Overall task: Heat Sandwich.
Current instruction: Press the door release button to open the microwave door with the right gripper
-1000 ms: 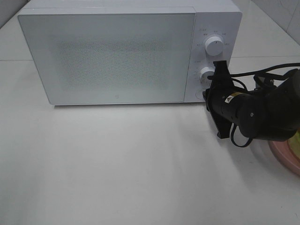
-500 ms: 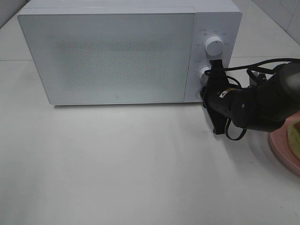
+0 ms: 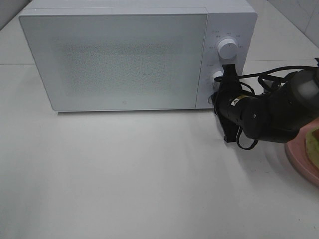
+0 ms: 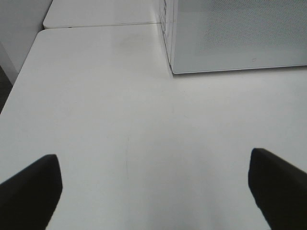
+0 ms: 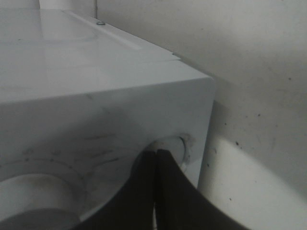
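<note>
1. Press with the right pincer (image 5: 156, 158) shut tight and empty, joined tips set on the round button (image 5: 175, 146) at the lower corner of the microwave (image 3: 227, 20) panel. This is probably the door release, since the door (image 3: 119, 59) is closed.
2. Push straight in, square to the panel. Avoid sliding off toward the cabinet corner just beside the button, or up into the lower knob (image 3: 218, 76) just above.
3. Allow for the door swinging out over the table (image 3: 124, 189); probably hinged at the far left, though no hinge shows.
4. Hold the left pincer (image 4: 153, 189) as it is: spread wide, gripping nothing, hanging above the table near the microwave's left front corner. Move it aside if the door sweeps that way.
5. Look for the sandwich (image 3: 314, 144) at the far right of the high view, on the pink plate (image 3: 299, 162), mostly cut off by the frame and close behind the right arm.
6. Mind the plate rim when drawing the arm back.
7. Use the wide open stretch of table in front of the microwave for moving. Note the table's edge out to the left.
</note>
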